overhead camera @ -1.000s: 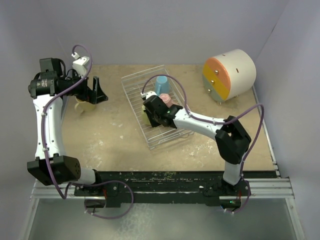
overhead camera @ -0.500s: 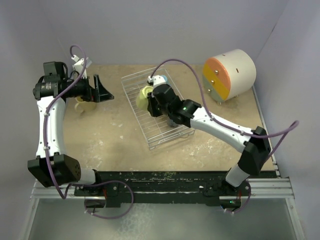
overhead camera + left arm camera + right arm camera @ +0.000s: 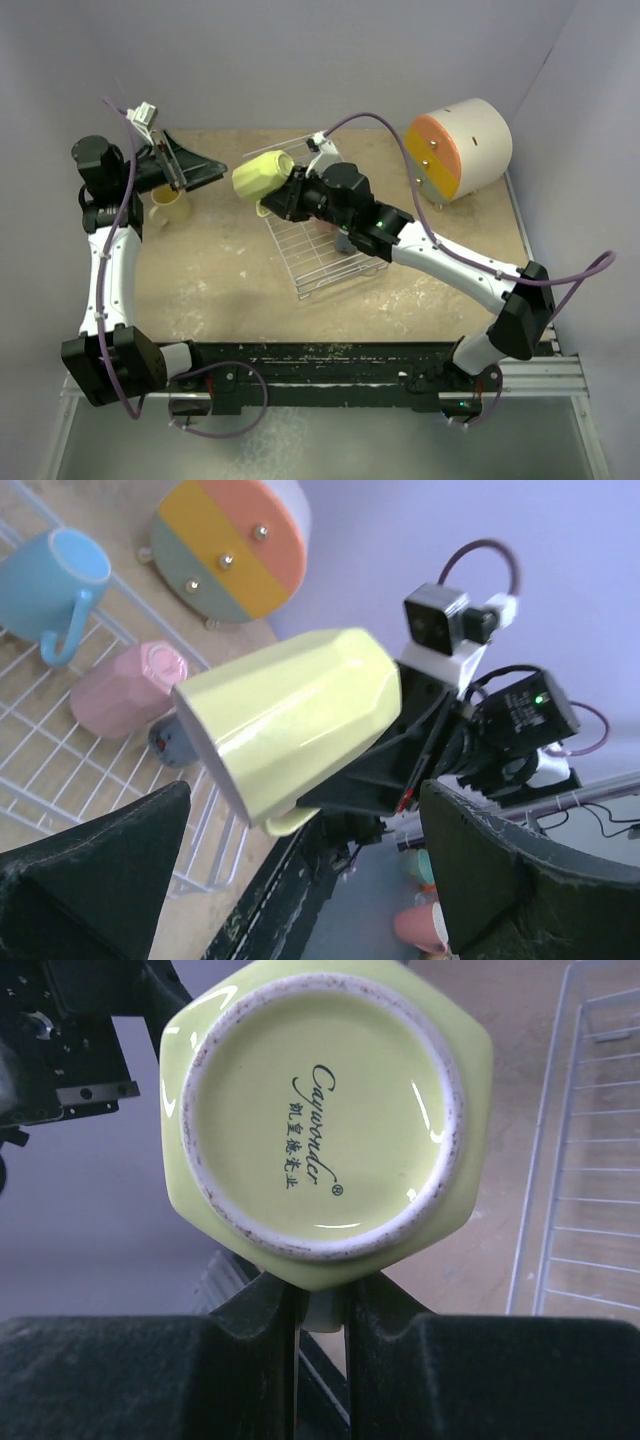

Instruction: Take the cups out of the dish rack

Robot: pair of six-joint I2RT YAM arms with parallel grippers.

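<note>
My right gripper (image 3: 290, 192) is shut on the handle of the lime green mug (image 3: 261, 176) and holds it in the air, on its side, over the left edge of the dish rack (image 3: 312, 262). The right wrist view shows the mug's base (image 3: 320, 1110) above the closed fingers (image 3: 250, 1360). My left gripper (image 3: 195, 168) is open and empty, facing the lime mug (image 3: 290, 715). The cream-yellow mug (image 3: 168, 208) stands on the table below it. The light blue mug (image 3: 50, 585), pink mug (image 3: 125, 688) and grey-blue mug (image 3: 172, 745) lie in the rack (image 3: 40, 770).
The round cream-and-orange drawer unit (image 3: 458, 148) stands at the back right, also in the left wrist view (image 3: 230, 545). The rack's wire edge (image 3: 585, 1160) shows at the right of the right wrist view. Walls close in the table on three sides.
My right arm has lifted the lime green mug out of the rack and carried it up and left. My left gripper has tilted up and turned toward the mug.
</note>
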